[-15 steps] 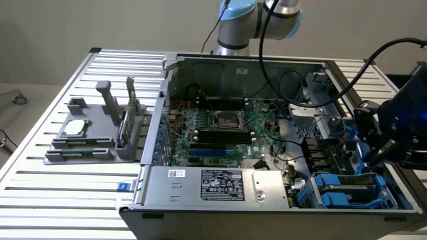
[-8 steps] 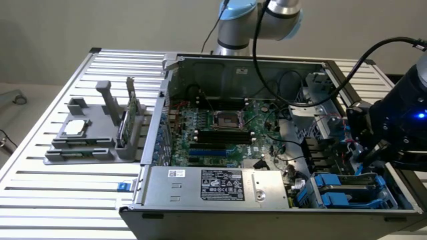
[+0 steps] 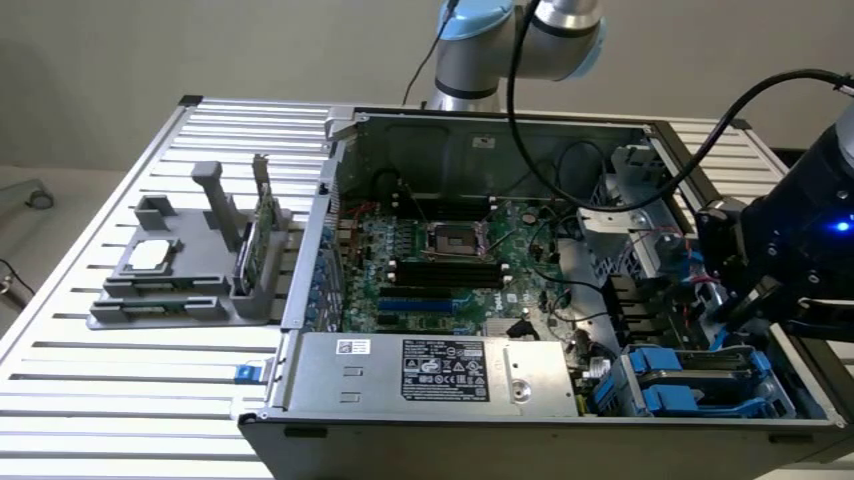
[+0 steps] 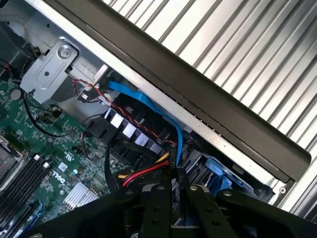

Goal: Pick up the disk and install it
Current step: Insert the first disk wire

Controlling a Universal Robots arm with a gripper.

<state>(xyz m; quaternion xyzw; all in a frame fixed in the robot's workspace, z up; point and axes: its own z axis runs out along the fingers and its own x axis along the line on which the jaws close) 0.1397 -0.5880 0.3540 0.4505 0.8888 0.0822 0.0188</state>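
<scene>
The tool hangs over the blue drive cage; its grip cannot be told.

Plain beige wall, slatted metal table (silvery, ribbed)

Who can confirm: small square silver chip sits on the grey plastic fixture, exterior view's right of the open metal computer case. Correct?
Wrong side. The small square silver chip sits on the grey plastic fixture at the exterior view's left of the open metal computer case, not its right. The exterior view shows it.
</scene>
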